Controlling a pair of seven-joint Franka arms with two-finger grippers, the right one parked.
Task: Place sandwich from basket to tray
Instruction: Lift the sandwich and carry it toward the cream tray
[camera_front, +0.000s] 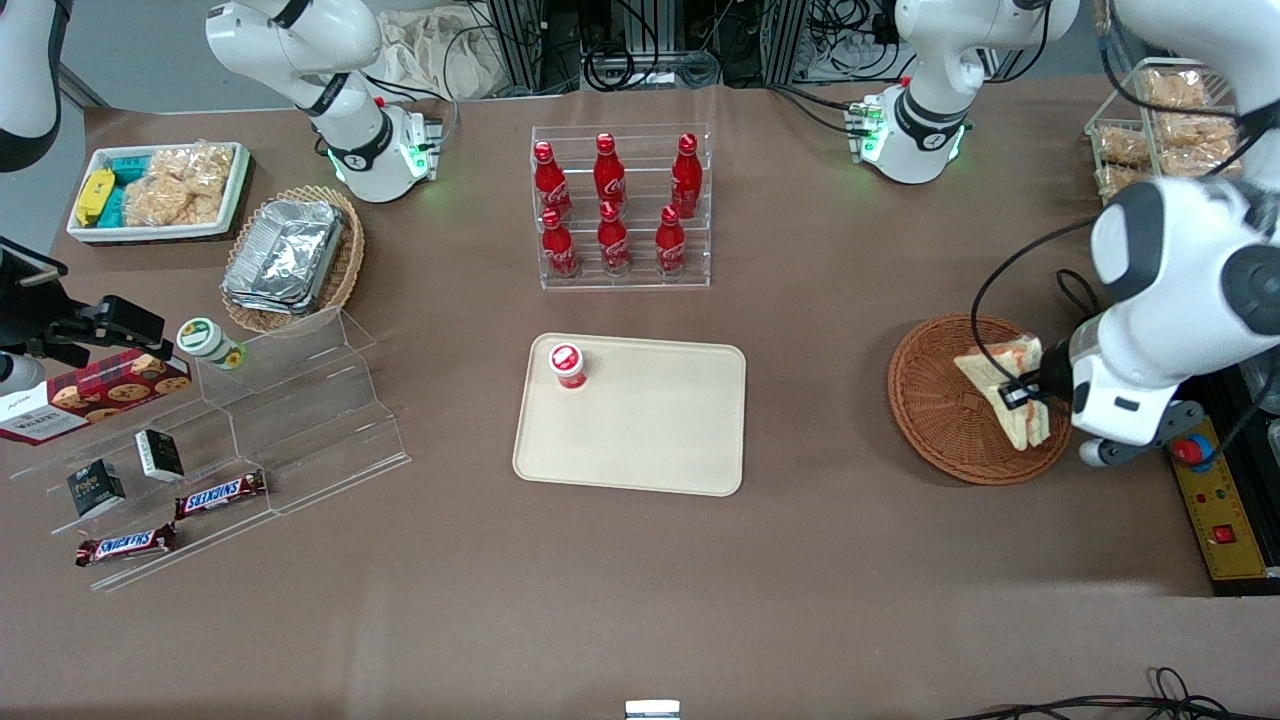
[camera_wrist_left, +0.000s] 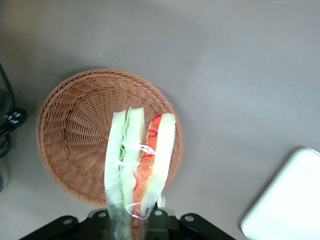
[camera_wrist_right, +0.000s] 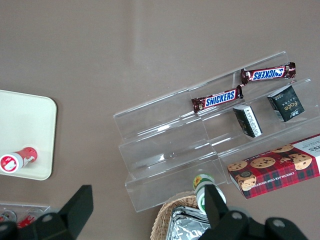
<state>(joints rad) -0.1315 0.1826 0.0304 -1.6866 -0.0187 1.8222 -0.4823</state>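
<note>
The sandwich (camera_front: 990, 378) is a wedge of white bread with red and green filling, wrapped in clear film. My left gripper (camera_front: 1026, 394) is shut on one end of it, and the wedge (camera_wrist_left: 141, 155) stands on edge between the fingers (camera_wrist_left: 157, 222). It hangs over the part of the round reddish-brown basket (camera_front: 935, 405) nearest the working arm. In the left wrist view the basket (camera_wrist_left: 75, 135) shows nothing else inside. The cream tray (camera_front: 650, 430) lies flat at the table's middle, and a corner of the tray (camera_wrist_left: 290, 200) shows in the left wrist view.
A small red-capped cup (camera_front: 567, 365) stands on a corner of the tray. Farther from the front camera stands a clear rack of red bottles (camera_front: 620, 210). A yellow control box (camera_front: 1215, 500) lies beside the basket. Toward the parked arm's end are a clear stepped shelf (camera_front: 290, 430) and a foil-filled basket (camera_front: 290, 255).
</note>
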